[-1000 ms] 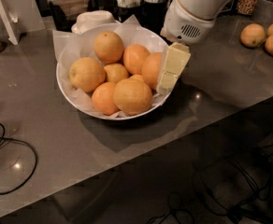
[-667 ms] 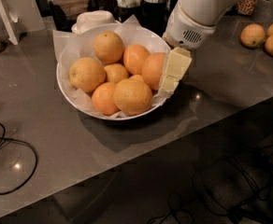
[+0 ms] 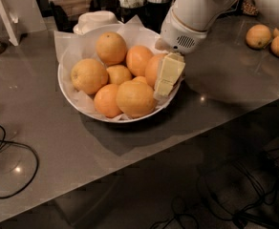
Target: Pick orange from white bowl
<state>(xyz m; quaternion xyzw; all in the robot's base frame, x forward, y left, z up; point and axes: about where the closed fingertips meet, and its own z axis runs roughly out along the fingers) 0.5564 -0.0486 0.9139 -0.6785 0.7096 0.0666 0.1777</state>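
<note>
The white bowl (image 3: pixel 67 87), wide and lined with crinkled white paper, sits on the grey counter and holds several oranges. A large deep-orange orange (image 3: pixel 152 68) lies at the right side of the pile, partly hidden by the gripper. My gripper (image 3: pixel 167 75), cream-coloured under a white arm housing, reaches down into the bowl's right side and rests against that orange. Paler yellow-orange fruits (image 3: pixel 89 75) lie on the left, and a big one (image 3: pixel 135 98) lies in front.
A smaller white stacked dish (image 3: pixel 96 20) stands just behind the bowl. Loose oranges (image 3: pixel 259 35) lie at the counter's far right. A black cable (image 3: pixel 15 168) loops at the front left. Dark containers (image 3: pixel 130 4) stand at the back. The counter's edge runs diagonally at the lower right.
The gripper has moved a little left and down, deeper into the right side of the bowl against the oranges. The bowl and fruit have not moved.
</note>
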